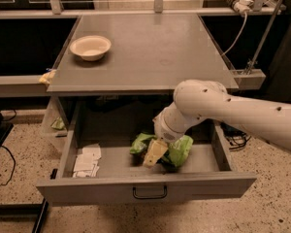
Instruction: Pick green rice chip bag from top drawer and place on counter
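Speckled terrazzo floor (274,200) surrounds a grey counter (150,57), which carries a shallow cream bowl (90,47) near its back left corner. Below it the top drawer (145,188) is pulled out. White paper slips (86,161) lie at its left end. The green rice chip bag (180,148) sits crumpled inside, right of centre. The white arm (233,108) reaches in from the right, and the gripper (155,153) is down against the bag's front; whether it is clenched on the bag or released cannot be told.
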{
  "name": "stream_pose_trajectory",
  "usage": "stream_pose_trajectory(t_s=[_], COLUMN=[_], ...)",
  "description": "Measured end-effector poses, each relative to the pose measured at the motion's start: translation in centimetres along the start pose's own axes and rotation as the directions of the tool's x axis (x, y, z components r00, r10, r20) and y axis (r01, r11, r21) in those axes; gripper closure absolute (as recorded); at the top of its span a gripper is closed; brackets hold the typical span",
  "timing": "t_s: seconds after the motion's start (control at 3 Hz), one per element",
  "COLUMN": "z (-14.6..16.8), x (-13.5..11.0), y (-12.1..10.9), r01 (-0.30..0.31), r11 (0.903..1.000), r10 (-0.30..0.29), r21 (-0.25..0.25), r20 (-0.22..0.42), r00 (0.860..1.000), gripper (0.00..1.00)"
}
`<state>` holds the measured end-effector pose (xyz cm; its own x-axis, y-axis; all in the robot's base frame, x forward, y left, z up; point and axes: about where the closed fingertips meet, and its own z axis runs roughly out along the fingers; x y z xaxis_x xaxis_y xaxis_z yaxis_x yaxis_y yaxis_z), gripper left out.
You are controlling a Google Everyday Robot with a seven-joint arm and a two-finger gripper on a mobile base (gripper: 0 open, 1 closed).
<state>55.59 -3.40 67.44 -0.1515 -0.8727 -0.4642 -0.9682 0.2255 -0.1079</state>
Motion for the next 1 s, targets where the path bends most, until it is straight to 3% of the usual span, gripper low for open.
stream_pose_trajectory(t_s=[0.33,1.0], z=[0.8,0.9], x=[0.9,2.2], y=[0.2,0.3], r01=[-0.008,-0.013], r11=[0.9999,0.9999], r10=[0.008,0.013], r21=[-0.009,0.0], r20=[-0.018,-0.045], r00=[1.0,0.999], gripper=[0.22,0.62])
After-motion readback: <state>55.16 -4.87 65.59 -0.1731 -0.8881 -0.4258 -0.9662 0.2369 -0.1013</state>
